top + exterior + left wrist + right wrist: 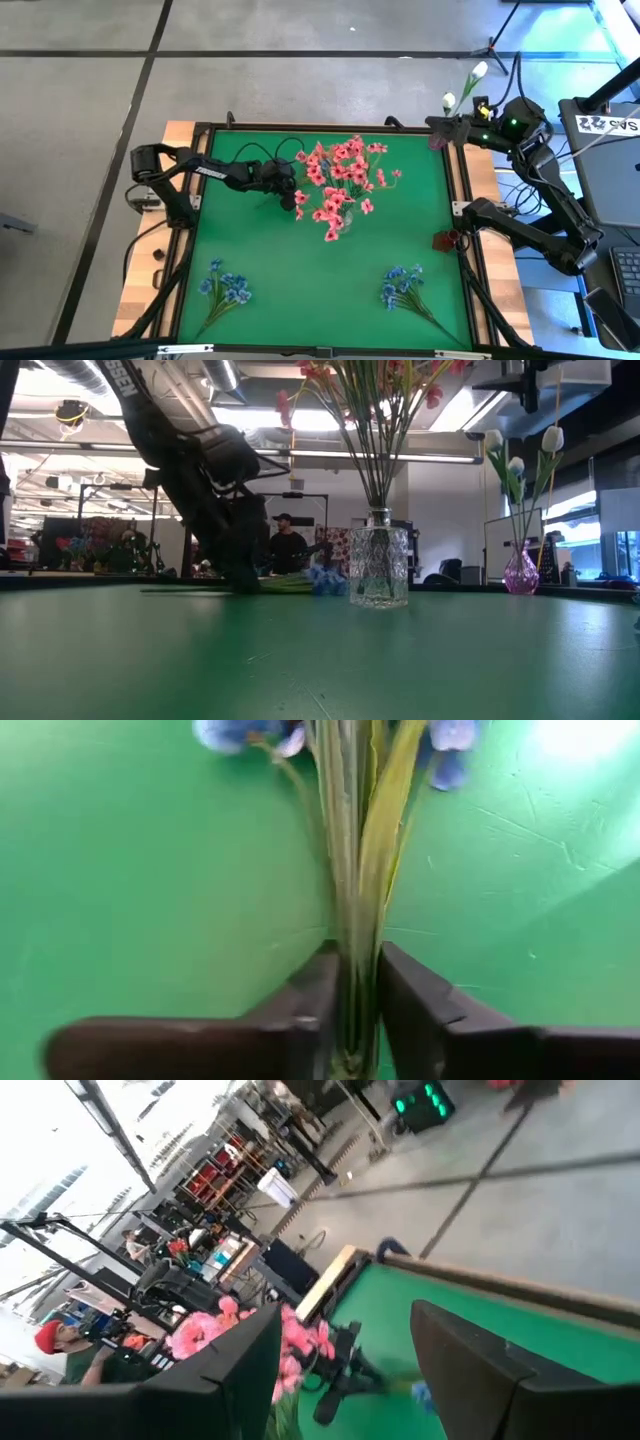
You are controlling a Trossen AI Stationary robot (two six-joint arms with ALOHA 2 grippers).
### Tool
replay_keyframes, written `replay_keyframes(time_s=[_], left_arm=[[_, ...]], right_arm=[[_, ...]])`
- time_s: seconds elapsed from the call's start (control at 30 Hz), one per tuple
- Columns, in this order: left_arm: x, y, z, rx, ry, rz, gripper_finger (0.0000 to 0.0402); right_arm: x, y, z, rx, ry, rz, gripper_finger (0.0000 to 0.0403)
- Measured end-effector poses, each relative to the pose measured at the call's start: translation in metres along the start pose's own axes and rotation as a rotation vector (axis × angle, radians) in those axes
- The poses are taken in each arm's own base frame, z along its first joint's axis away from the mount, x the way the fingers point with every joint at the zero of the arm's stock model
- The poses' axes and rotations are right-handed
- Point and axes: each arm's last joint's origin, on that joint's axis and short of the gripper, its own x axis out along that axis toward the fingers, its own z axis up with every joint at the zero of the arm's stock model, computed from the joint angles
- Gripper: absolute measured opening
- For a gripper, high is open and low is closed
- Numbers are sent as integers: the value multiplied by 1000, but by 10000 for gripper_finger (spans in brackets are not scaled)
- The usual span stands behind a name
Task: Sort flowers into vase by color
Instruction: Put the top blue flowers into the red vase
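My left gripper (296, 203) is low over the table's middle, just left of a clear glass vase (378, 568) that holds the pink sprigs (340, 178). It is shut on the green stems of a blue sprig (355, 870). Two more blue sprigs (225, 287) (404, 289) lie flat near the table's near edge. White buds (552, 438) stand in a small purple vase (520, 574) at the far right corner. My right gripper (345, 1315) hovers open above that corner, touching nothing. My left gripper pinches the blue sprig's bundled stems (357, 982) between its two fingers (312, 995). It comes slanting down from the table's left. The stems run on forward out of the hold, along the fingers. The blue blooms (325, 580) sit low on the table beside the clear vase.
A small dark red thing (445, 240) sits at the table's right edge. The green mat (300, 290) is bare between the two lying blue sprigs. A person (287, 545) shows in the room beyond the table.
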Motion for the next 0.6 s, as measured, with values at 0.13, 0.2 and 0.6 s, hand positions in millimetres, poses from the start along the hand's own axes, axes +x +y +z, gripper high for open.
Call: replay_keyframes(time_s=[0.13,0.2,0.6], left_arm=[[-6,-8,-2,-21,6,-32,13],[-15,-12,-1,-19,-1,-54,13],[-114,-2,5,-56,-131,78,10]], right_arm=[[0,4,7,-87,-85,10,223],[-1,7,10,-120,-119,31,223],[-4,22,24,-253,-259,154,223]])
